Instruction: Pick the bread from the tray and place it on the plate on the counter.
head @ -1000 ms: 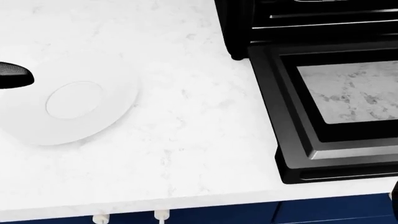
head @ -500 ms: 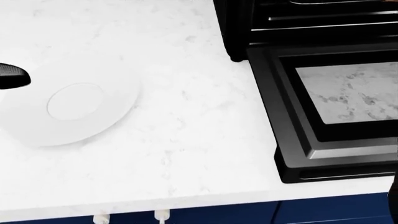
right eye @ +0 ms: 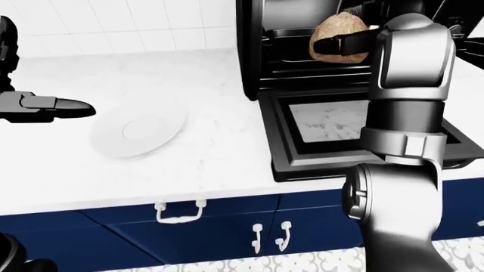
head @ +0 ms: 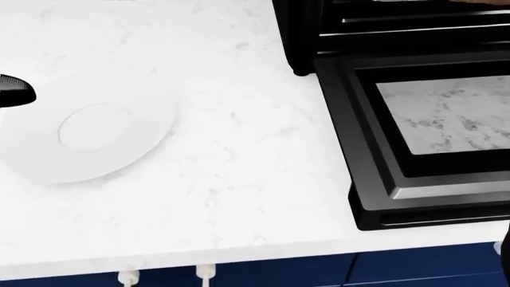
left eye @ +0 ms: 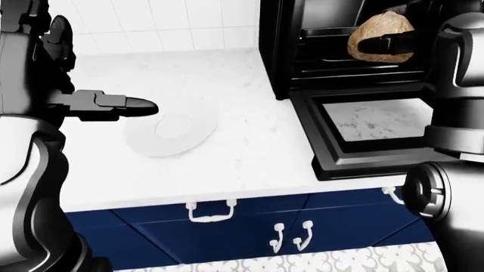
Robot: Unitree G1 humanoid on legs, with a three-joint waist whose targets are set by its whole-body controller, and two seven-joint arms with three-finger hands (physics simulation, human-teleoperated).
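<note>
Right hand point(left eye: 386, 42) wrapped round the brown bread point(left eye: 376, 28) inside the open black oven point(left eye: 302, 62), left hand point(left eye: 121, 105) seemingly open above the white plate point(left eye: 170, 133), white worktop point(head: 239, 179).

— What did the robot's arms look like?
— The right arm point(right eye: 401, 130) was glossy black, built of stacked cylinders with dark seams and a rounded elbow ball.
— And the left?
— The left arm point(left eye: 30, 158) was black too, ending in the left hand point(left eye: 113, 105), matt black with blunt fingers.
</note>
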